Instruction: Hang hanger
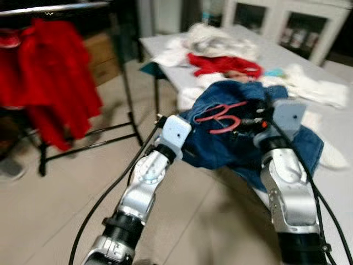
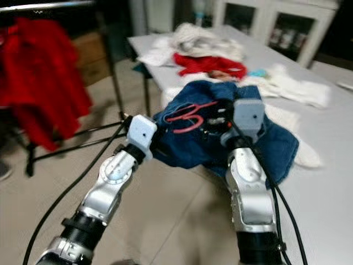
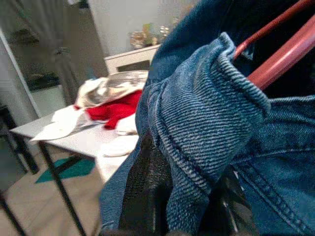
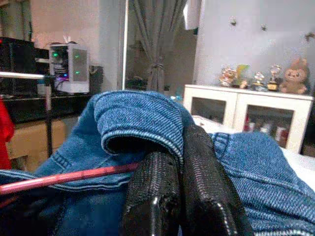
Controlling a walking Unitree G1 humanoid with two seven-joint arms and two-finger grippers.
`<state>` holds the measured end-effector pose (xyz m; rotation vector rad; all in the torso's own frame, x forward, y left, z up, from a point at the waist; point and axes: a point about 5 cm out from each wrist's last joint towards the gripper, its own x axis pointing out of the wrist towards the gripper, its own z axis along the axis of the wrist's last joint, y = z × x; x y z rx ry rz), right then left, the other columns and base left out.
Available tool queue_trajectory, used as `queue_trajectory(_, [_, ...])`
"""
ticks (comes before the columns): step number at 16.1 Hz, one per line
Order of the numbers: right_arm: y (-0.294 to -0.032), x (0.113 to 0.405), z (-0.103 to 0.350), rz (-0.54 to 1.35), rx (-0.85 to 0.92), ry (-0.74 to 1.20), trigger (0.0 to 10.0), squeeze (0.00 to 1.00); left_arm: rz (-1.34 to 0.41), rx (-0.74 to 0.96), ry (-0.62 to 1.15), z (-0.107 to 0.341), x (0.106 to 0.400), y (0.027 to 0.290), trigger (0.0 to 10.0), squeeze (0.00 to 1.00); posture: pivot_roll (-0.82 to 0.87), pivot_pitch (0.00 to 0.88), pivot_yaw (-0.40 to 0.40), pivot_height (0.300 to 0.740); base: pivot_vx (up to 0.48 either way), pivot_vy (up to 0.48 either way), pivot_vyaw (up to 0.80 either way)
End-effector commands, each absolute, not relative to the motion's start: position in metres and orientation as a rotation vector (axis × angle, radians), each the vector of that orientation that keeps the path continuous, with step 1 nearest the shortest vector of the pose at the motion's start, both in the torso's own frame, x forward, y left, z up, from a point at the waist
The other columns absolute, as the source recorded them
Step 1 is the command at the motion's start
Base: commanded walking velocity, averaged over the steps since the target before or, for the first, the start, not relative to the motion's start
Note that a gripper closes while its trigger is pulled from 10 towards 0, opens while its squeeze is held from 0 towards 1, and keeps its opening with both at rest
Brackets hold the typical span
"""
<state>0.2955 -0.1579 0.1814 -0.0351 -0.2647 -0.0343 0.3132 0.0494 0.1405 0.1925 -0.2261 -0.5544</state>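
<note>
A: Why are both arms raised together over the floor, off the table's (image 1: 276, 55) near corner?

B: They carry a denim garment (image 1: 231, 132) between them, with the red hanger (image 1: 220, 117) threaded into it, its hook lying on top of the cloth. The left gripper (image 3: 184, 196) has its fingers pinching a thick folded hem; the right gripper (image 4: 184, 182) has its fingers pressed together on another fold, just beside the hanger's bar.

A: So two grips keep it spread?

B: I'd judge so: held at two points, the cloth hangs open and the hanger stays seated inside.

A: And the rack?

B: The black clothes rack (image 1: 55, 8), with a red garment (image 1: 52, 77) on its rail, stands well apart on the robot's left, beyond the table's end. The hanging is not yet done.
</note>
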Motion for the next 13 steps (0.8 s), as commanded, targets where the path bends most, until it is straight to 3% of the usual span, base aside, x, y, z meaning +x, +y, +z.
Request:
queue_trajectory(1, [-0.167, 0.297, 0.169, -0.091, -0.050, -0.192, 10.0, 0.00, -0.513, 0.165, -0.334, 0.162, 0.316, 0.055, 10.0, 0.00, -0.08, 0.000, -0.016, 0.740, 0.000, 0.000, 0.80])
queue_trajectory(7, [-0.164, 0.296, 0.170, -0.054, -0.030, -0.201, 10.0, 0.00, -0.495, 0.144, -0.332, 0.162, 0.316, 0.057, 10.0, 0.00, -0.08, 0.000, -0.018, 0.740, 0.000, 0.000, 0.80])
queue_trajectory(13, [-0.142, 0.293, 0.162, 0.125, -0.001, -0.162, 10.0, 0.00, -0.484, 0.092, -0.310, 0.157, 0.314, 0.061, 10.0, 0.00, -0.08, 0.000, -0.017, 0.740, 0.000, 0.000, 0.00])
